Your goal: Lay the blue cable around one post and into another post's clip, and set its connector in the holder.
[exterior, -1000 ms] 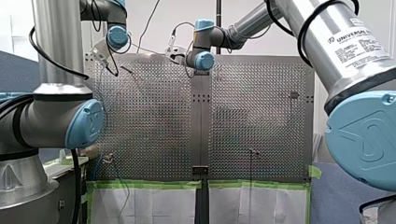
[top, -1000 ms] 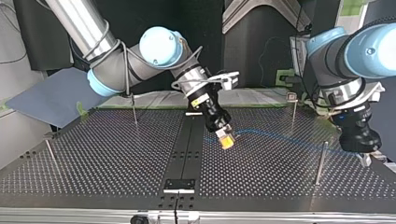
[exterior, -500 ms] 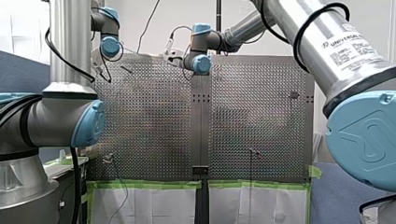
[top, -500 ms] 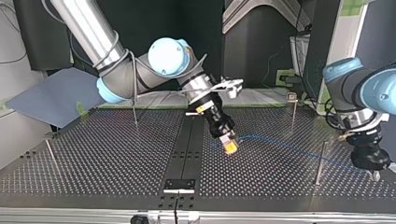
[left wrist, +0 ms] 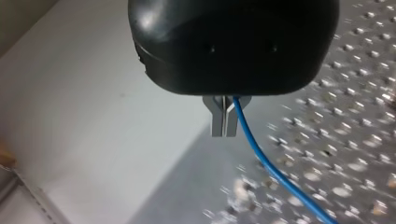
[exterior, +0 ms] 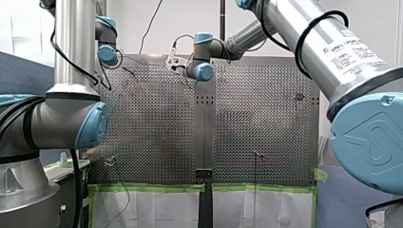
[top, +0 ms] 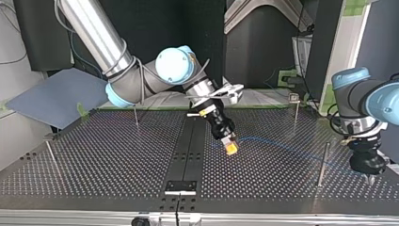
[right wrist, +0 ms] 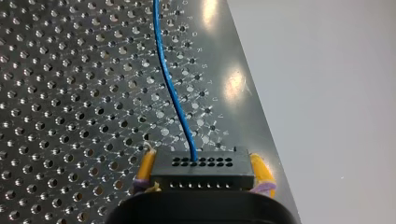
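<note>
The thin blue cable (top: 282, 144) stretches low over the perforated table (top: 103, 160) between my two grippers. My right gripper (top: 230, 147), with yellow pads (right wrist: 145, 169), is shut on the cable's black connector (right wrist: 201, 169) near the table's middle strip. From the connector the cable (right wrist: 170, 84) leads away over the plate. My left gripper (top: 369, 177) is at the top view's right, just past a plain post (top: 323, 162). Its metal fingers (left wrist: 218, 120) are shut on the cable (left wrist: 271, 172).
A post with a clip on top (top: 295, 99) stands at the back right of the top view. Two more posts (top: 135, 113) (top: 51, 156) stand at its left. A black holder (top: 180, 186) sits on the centre strip by the near edge. Green tape (exterior: 147, 187) lines the table edge.
My left gripper has carried the cable toward the top view's right and near edge, past the plain post. My right arm has swung round, its gripper with the connector shifting slightly nearer.
</note>
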